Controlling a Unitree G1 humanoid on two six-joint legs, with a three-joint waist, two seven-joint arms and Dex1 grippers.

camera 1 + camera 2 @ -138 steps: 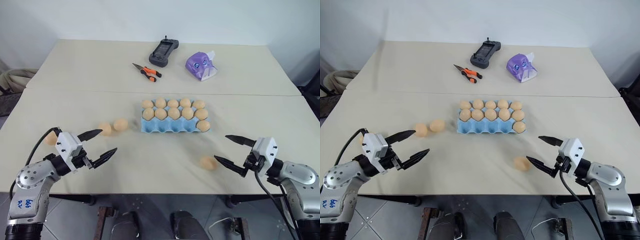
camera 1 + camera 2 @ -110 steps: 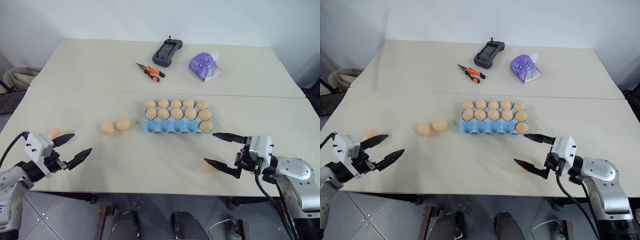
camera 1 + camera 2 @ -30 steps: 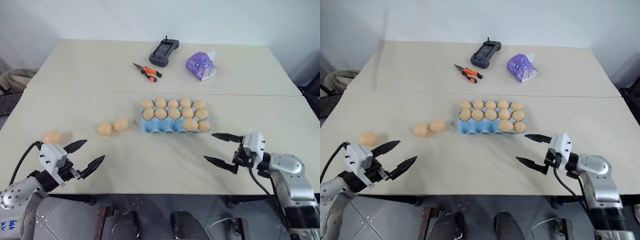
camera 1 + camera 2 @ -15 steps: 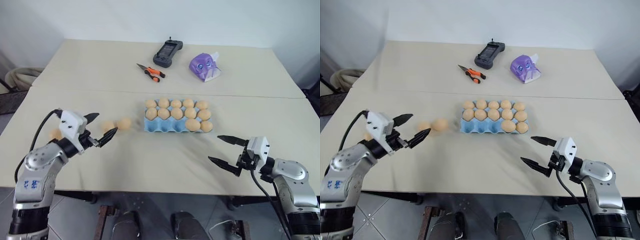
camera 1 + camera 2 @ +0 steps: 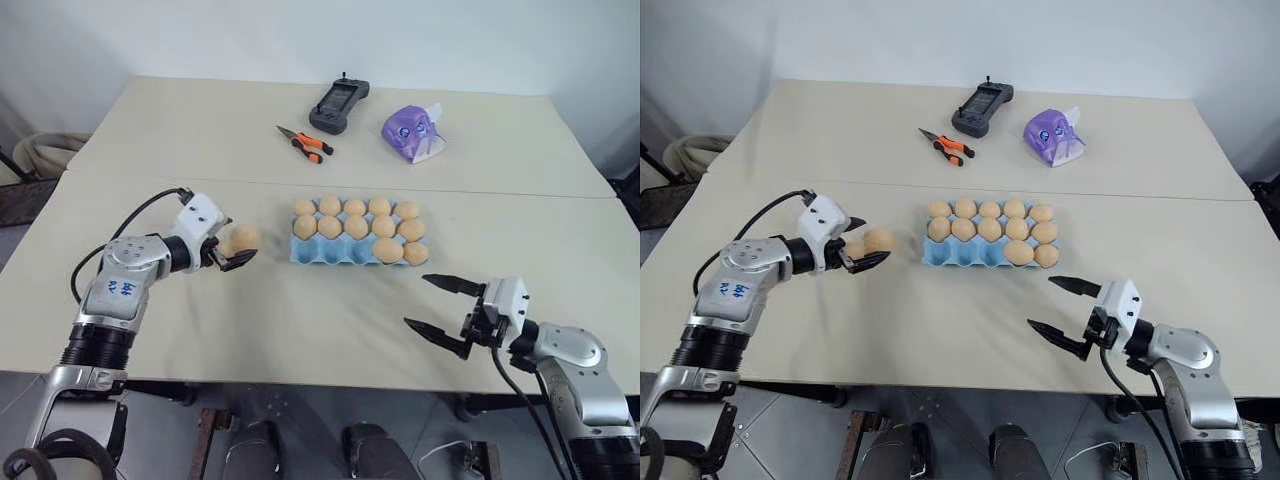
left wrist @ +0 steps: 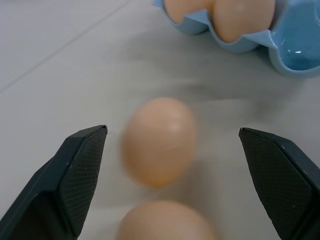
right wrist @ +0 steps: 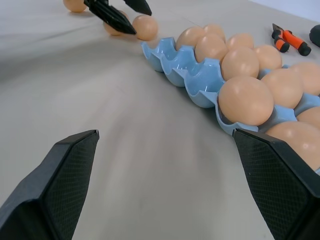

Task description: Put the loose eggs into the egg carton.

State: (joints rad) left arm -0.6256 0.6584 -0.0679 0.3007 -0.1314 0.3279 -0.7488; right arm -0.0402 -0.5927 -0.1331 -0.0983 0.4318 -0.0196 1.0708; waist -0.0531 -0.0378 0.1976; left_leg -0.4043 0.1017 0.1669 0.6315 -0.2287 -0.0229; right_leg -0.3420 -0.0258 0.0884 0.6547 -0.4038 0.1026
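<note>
The light-blue egg carton (image 5: 318,253) lies mid-table; its back and middle rows are full, and its front row has two eggs at the right. Two loose eggs lie just left of it. My left gripper (image 5: 870,241) is open, its fingers either side of the nearer egg (image 5: 881,238), not touching it. In the left wrist view that egg (image 6: 159,140) sits between the fingers (image 6: 75,170), and the second egg (image 6: 167,222) lies closer in. A third loose egg (image 7: 75,4) lies farther left. My right gripper (image 5: 440,305) hangs open and empty near the front right edge.
At the back of the table lie a dark handheld controller (image 5: 333,97), orange-handled pliers (image 5: 303,142) and a purple tissue pack (image 5: 412,134). A seam crosses the table behind the carton. The front table edge runs just below my right gripper.
My left arm has swung forward and right, from the front left edge to the two eggs beside the carton. The carton's front row gained a second egg earlier. My right gripper has hardly moved.
</note>
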